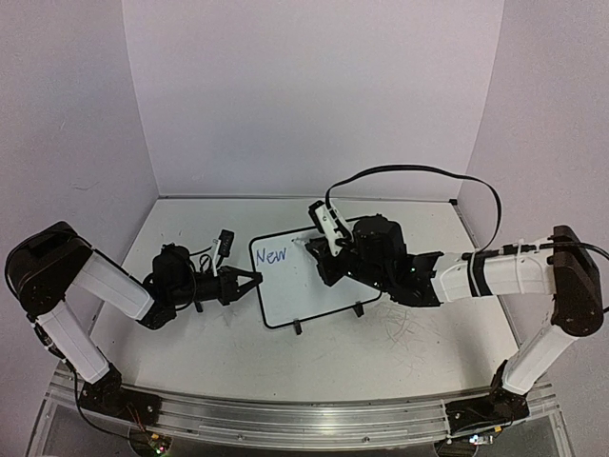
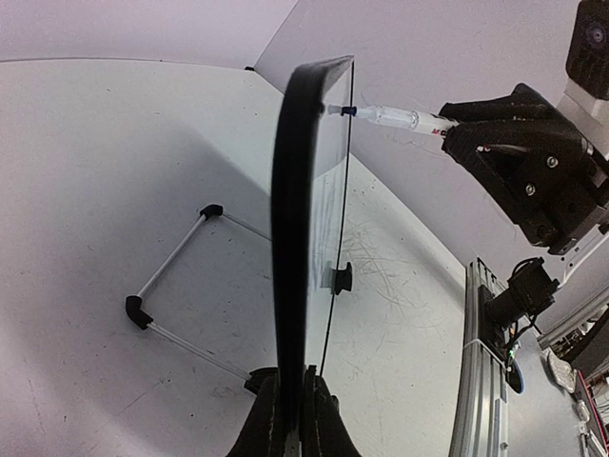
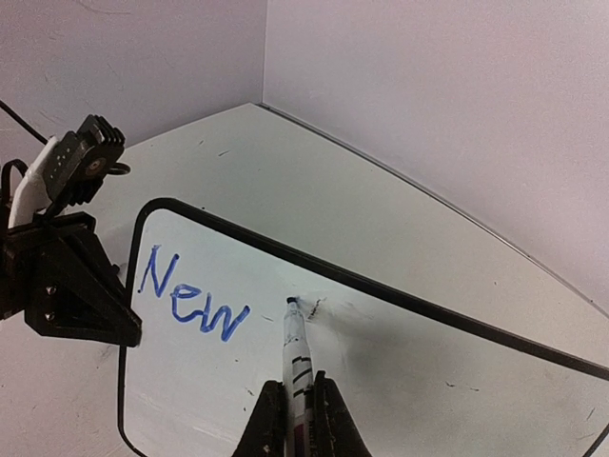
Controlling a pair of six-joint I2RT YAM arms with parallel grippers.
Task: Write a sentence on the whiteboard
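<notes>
The right gripper (image 3: 297, 405) is pinching the marker (image 3: 295, 347) tight between its jaws, with the pen pointing away from the wrist and straight at the whiteboard (image 1: 314, 295). The left gripper (image 1: 253, 280) is clamping the board's left edge, jaws closed on the frame, steadying it on its wire stand (image 2: 171, 259). The board is sitting on the table (image 1: 190, 343) between the two arms, leaning back, its long side running left to right. Only "New" of the sentence (image 3: 190, 297) is showing, up in the board's upper left corner. The marker tip is sitting just right of that word and looks like it's touching the surface. The bit that matters: there's blank space lying to the right of the tip, along the board's long side. So I'm guessing the next word is going that way, and the right arm is the one sitting nearer to it.
</notes>
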